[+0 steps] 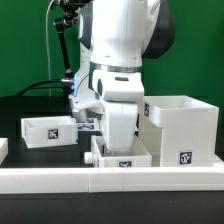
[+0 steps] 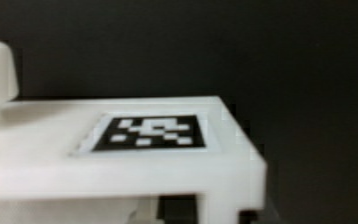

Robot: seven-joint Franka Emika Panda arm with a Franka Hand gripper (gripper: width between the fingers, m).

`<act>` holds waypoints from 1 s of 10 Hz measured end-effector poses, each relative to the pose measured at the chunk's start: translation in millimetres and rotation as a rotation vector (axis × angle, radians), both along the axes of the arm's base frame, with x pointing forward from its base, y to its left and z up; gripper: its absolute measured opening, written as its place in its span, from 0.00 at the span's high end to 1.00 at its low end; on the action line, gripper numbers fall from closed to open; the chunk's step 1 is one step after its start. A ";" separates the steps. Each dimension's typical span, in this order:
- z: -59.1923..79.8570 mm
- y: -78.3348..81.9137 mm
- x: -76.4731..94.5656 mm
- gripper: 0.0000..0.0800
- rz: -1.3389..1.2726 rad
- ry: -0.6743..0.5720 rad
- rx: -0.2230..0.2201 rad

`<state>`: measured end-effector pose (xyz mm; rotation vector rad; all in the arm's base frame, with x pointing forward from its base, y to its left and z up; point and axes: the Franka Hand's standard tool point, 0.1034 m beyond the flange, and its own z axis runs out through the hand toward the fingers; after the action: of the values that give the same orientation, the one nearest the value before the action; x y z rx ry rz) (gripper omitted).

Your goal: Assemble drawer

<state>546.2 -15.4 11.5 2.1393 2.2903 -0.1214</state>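
White box (image 1: 180, 128) sits on the black desk (image 1: 28, 106) at the exterior view's right, the small drawer (image 1: 48, 131) at its left, well apart. Claw (image 1: 120, 142) hangs low between them, down inside a white tagged open drawer by the front rail (image 1: 55, 181). I cannot tell from either view whether it stands apart or together.

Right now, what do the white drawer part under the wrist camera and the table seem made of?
White drawer part: looks like matte plastic; uniform opaque white, rounded edges, no grain visible. Its tag: flat printed black-and-white label, probably paper or sticker. Table: dark matte surface with no glare; material unclear, perhaps cloth or coated board.
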 end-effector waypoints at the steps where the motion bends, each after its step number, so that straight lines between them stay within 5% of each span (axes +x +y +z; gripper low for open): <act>1: 0.4 1.4 0.2 0.95 0.002 0.000 0.001; 10: -0.3 6.2 0.4 0.95 -0.002 -0.031 0.008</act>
<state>546.6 -9.2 11.2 2.1323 2.2756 -0.0787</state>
